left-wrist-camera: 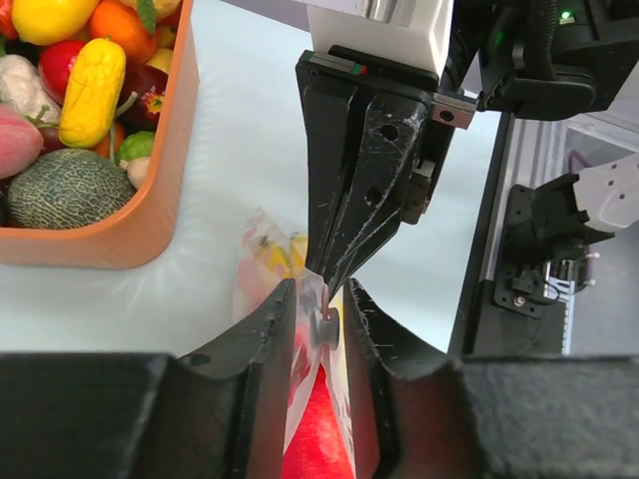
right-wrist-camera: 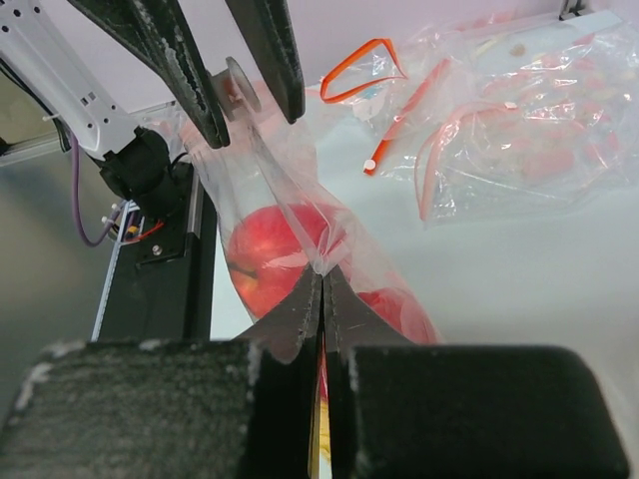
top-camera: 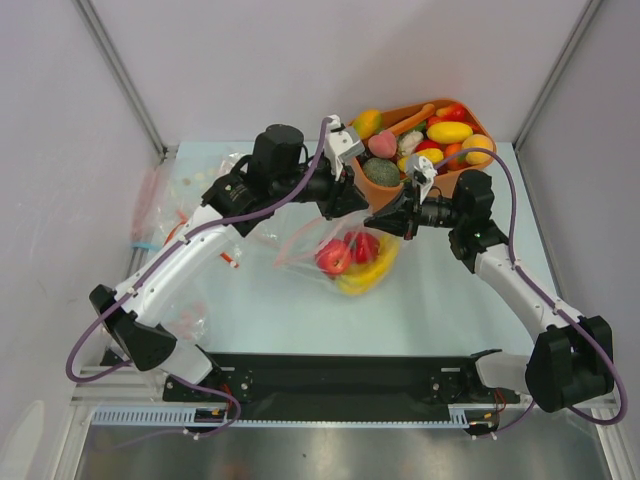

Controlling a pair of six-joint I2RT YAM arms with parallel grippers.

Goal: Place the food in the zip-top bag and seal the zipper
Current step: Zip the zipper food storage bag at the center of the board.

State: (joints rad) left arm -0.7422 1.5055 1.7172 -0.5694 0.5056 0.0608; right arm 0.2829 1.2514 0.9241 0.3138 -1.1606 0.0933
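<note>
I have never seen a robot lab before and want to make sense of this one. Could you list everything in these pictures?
thin clear plastic zip-top bag: one, clear, mid-table, lifted between both grippers
glossy toy food in the bag: a few pieces, red and yellow, at the bag's bottom
orange oval plastic tub: one, orange, far side, right of centre
toy fruits and vegetables in the tub: many; yellow, red, orange, pink, green
spare clear plastic bags: several, orange-red strips, far left
pale table: one, under everything
robot arms: two, white and black, left arm, right arm
left gripper: black, jaws apart around the bag's top edge
right gripper: black, shut on that edge
</note>
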